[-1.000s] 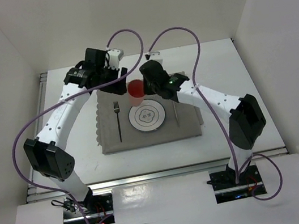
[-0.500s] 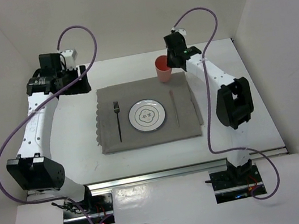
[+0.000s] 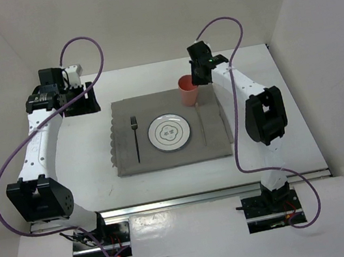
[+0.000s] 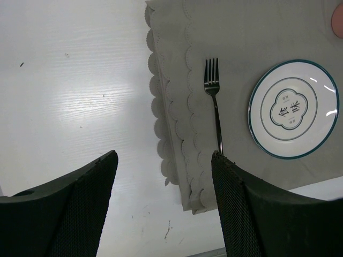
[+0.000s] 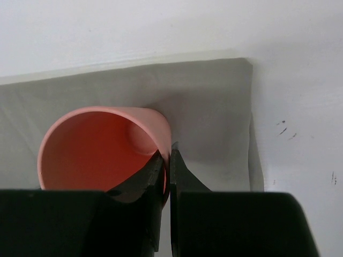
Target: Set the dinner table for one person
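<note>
The white dinner table (image 3: 282,86) carries a grey cloth mat (image 3: 172,151). On the mat lie a fork (image 3: 135,138) on the left, a white plate (image 3: 170,133) in the middle and a thin utensil (image 3: 201,123) on the right. My right gripper (image 5: 168,160) is shut on the rim of a pink cup (image 5: 96,155), one finger inside and one outside. The cup (image 3: 187,90) is upright at the mat's far right corner. My left gripper (image 4: 163,156) is open and empty, high above the table left of the mat (image 4: 241,32). It looks down on the fork (image 4: 214,101) and plate (image 4: 293,108).
White walls enclose the table on three sides. A silver rail (image 3: 171,202) runs along the near edge and another along the left edge (image 3: 47,103). Purple cables loop above both arms.
Both arms have swung out from the mat's far middle. The right gripper carried the cup to the far right corner, now slightly nearer onto the mat. The left gripper withdrew to the far left.
</note>
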Robot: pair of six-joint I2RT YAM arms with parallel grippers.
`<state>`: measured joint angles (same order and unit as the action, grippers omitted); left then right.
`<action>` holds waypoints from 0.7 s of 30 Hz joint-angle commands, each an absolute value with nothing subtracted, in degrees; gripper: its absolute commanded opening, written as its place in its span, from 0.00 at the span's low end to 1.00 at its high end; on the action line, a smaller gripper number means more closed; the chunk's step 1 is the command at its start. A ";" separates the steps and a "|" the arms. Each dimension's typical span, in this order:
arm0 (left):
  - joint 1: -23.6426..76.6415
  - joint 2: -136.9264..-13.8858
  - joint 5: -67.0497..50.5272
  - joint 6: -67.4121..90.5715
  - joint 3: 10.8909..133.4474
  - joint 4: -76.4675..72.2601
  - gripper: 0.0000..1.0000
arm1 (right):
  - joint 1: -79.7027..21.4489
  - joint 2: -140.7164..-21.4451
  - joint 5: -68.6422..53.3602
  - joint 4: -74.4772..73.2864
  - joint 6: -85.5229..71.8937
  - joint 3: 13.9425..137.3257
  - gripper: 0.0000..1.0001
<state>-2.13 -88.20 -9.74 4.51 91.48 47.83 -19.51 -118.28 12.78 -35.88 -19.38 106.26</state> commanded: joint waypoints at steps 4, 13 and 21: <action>-2.72 -88.42 -11.77 3.60 91.85 47.11 0.77 | -19.78 -117.50 10.03 -33.66 -19.16 103.97 0.00; -2.72 -88.42 -11.78 3.60 91.23 47.11 0.77 | -19.78 -118.22 10.02 -33.67 -19.16 105.56 0.18; -2.72 -88.42 -11.78 3.60 91.23 47.11 0.77 | -19.78 -119.53 8.26 -34.80 -19.16 107.67 0.52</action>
<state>-2.44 -88.40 -10.44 4.49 91.48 47.81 -19.51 -118.91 9.04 -35.27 -19.70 104.81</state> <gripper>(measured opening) 0.773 0.468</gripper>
